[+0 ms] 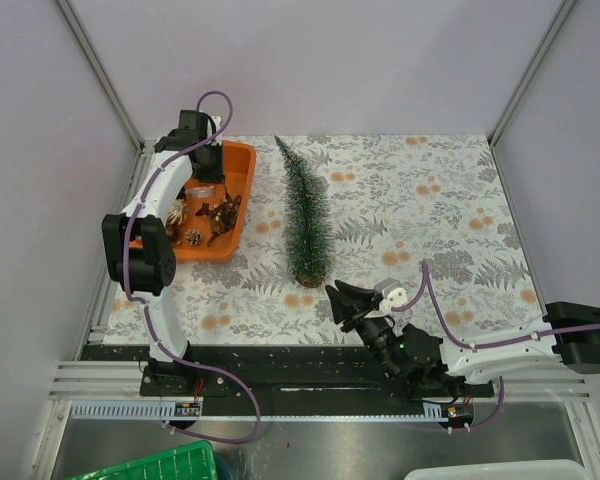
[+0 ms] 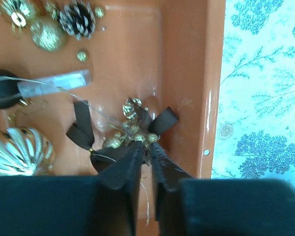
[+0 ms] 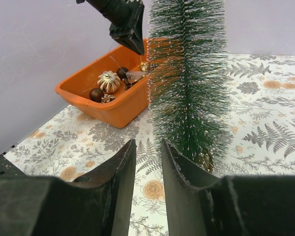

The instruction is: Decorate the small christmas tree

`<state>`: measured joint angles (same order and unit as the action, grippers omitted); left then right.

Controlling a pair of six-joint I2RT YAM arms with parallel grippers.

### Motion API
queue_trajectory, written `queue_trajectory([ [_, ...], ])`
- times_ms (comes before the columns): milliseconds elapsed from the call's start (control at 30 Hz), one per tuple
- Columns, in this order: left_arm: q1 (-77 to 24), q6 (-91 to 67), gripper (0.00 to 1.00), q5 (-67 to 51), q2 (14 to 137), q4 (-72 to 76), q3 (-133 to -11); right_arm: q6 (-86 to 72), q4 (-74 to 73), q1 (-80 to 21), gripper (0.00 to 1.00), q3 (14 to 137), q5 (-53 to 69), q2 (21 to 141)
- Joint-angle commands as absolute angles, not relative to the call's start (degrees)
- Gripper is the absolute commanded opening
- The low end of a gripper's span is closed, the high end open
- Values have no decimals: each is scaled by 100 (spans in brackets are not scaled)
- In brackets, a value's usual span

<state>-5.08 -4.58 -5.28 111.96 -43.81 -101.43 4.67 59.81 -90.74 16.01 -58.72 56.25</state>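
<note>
Floral tablecloth [image 1: 430, 210], orange tray [image 1: 238, 165] of gold ornaments [image 2: 48, 34], left fingers [image 2: 123, 167] at bow [image 2: 78, 130], grip unclear, right fingers [image 3: 118, 172] apart.

tray [image 1: 237, 165] left of tree [image 1: 308, 215]

Draped over the desk [image 1: 430, 300]: a pale cloth [image 1: 380, 170] printed with grey ferns and orange blossoms. Resting on it at ten o'clock from centre, close to the left edge: an orange tray [image 1: 248, 190], long side running twelve to six. Standing upright near the middle, at three o'clock of the tray and apart from it: the small christmas tree [image 1: 308, 220], foot on the cloth. Bordered at six o'clock by a black strip [image 1: 310, 365].
</note>
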Motion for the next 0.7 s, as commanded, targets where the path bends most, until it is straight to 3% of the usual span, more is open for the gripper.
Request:
queue_trajectory([
  [0, -483, -580, 7, -290, 11162, -4078, -10556, 431, 6012, -9053, 35, 1872, -5739, 5608],
  [67, -475, -580, 0, -281, 10987, -4087, -10503, 431, 5959, -9044, 34, 1881, -5722, 5581],
  [367, -483, -466, 0, -475, 9486, -4306, -10538, 466, 5854, -9053, 31, 2004, -5590, 5511],
  [667, -475, -44, 0, -369, 8043, -4552, -11547, 123, 5169, -9053, 27, 2074, -5432, 5168],
])
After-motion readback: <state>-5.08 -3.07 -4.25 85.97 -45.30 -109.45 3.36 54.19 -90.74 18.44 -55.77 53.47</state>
